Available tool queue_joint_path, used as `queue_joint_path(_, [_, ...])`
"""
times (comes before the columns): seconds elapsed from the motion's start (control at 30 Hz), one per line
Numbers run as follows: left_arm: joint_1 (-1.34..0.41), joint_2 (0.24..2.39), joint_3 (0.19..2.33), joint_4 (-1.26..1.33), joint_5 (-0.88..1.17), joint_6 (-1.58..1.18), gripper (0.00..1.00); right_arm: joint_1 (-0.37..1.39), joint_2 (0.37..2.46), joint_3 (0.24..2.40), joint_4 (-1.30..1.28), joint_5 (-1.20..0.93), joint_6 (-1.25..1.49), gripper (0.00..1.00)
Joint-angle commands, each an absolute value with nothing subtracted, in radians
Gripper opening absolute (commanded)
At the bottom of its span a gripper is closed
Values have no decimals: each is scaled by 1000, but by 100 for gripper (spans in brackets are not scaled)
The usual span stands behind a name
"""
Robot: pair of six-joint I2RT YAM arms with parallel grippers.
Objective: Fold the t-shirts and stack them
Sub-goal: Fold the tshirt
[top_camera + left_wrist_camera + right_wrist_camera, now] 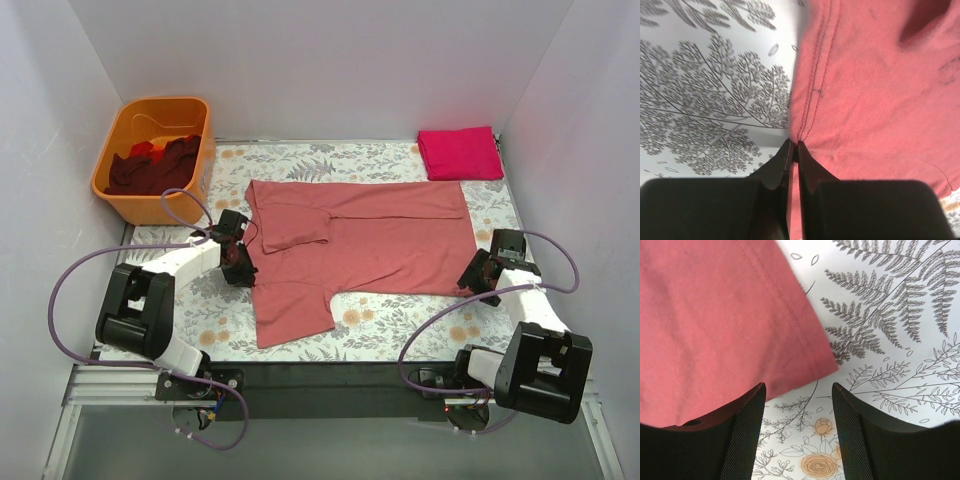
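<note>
One salmon-pink t-shirt (370, 240) of soft, finely ribbed knit lies spread flat on the floral table cover (400, 330), one sleeve folded over its body. The left gripper (794, 147) is pinched tight on its double-stitched edge. The right gripper (799, 387) stands parted just off its hemmed corner, holding nothing. Beyond its far corner sits a folded magenta t-shirt (460, 153)

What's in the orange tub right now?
Crumpled dark maroon cloth with red cloth peeking behind. The floor of the orange tub and anything under the pile are covered.
</note>
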State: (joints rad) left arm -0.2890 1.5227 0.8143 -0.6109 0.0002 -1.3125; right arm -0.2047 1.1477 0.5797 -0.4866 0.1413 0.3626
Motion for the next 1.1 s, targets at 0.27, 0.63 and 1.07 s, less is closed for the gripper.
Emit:
queue_joint_path(0.27, [-252,1511,779,-563,-95,-1246,0,-319,1204,581,-402,-38,342,55])
queue_joint_path(0.63, [-245,1489,770,-564,-112,-1243,0,-328,1241,577,-420,-38,322,49])
queue_joint_path(1.07, [-233,1474,762,-569,-103,-1238,0,-368,1241,592,-483,84,330,1])
